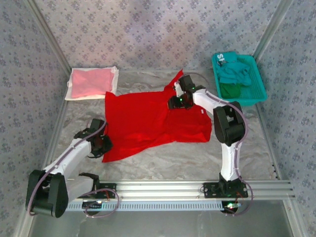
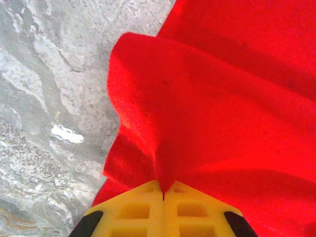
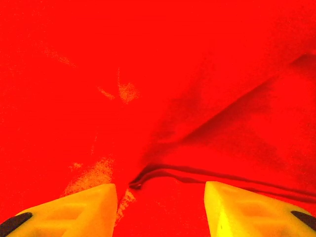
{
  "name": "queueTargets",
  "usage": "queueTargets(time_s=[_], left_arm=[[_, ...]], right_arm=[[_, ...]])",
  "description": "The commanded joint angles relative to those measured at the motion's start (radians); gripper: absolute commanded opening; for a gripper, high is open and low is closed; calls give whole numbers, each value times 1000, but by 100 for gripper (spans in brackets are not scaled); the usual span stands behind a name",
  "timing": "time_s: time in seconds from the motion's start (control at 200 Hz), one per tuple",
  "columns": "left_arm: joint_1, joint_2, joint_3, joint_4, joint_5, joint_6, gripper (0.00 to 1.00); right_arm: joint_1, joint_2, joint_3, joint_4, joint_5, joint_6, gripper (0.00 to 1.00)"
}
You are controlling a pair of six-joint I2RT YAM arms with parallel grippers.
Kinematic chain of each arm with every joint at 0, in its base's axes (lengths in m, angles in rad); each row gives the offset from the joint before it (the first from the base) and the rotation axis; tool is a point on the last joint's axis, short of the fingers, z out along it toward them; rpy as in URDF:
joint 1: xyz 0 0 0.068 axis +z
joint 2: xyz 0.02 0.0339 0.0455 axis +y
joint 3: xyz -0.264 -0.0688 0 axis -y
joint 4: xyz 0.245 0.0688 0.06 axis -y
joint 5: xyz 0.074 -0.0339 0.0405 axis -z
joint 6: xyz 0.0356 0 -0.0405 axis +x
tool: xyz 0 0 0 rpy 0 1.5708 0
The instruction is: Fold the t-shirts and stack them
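Note:
A bright red t-shirt (image 1: 148, 121) lies spread and rumpled across the middle of the table. My left gripper (image 1: 101, 144) is at its near left corner, jaws shut on a pinch of the red t-shirt (image 2: 212, 98); in the left wrist view the cloth runs into the left gripper (image 2: 163, 191) between the closed yellow fingers. My right gripper (image 1: 177, 102) hovers low over the shirt's far right part. In the right wrist view the right gripper (image 3: 160, 192) is open, with a folded edge of the red t-shirt (image 3: 148, 74) lying between the fingers.
A folded pale pink t-shirt (image 1: 91, 81) rests on a white sheet (image 1: 114, 74) at the back left. A teal mesh basket (image 1: 256, 91) at the back right holds a teal t-shirt (image 1: 236, 73) and a dark green one (image 1: 229, 90). Patterned walls enclose the table.

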Motion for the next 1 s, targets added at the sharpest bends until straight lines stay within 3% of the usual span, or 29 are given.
queueTargets(time_s=[0.0,0.165,0.34,0.41,0.47,0.615,0.65,0.685,0.715,0.755,0.809,0.854,0.919,0.994], left_arm=[[6,-13,-3,-3,2,13,0],[11,-19,-7,-3,2,19,0],[22,-25,-2,-3,-2,29,0],[27,-32,4,-3,-4,32,0],[32,-39,6,-3,-5,34,0],[41,-45,21,26,-8,44,0],[42,-45,25,25,-7,49,0],[43,-47,29,26,-6,51,0],[44,-48,29,28,-7,53,0],[45,-49,29,32,-6,54,0],[46,-48,28,36,-5,54,0],[47,-51,27,37,-6,55,0],[49,-57,25,35,-8,57,0],[54,-69,19,34,-7,57,0]], right_arm=[[28,37,23,-31,-44,-15,52],[53,60,15,-31,-5,-9,47],[51,33,-9,-15,21,7,14],[51,-8,-33,1,25,10,10],[51,-48,-58,19,26,11,0],[49,-125,-93,22,25,20,0],[48,-142,-105,29,22,24,8],[46,-152,-112,32,20,29,24],[43,-153,-115,33,9,30,27],[38,-144,-113,30,-13,28,26],[32,-127,-111,28,-31,33,9],[27,-121,-119,40,-37,40,3],[18,-118,-145,81,-49,58,4],[11,-111,-147,94,-61,70,14]])
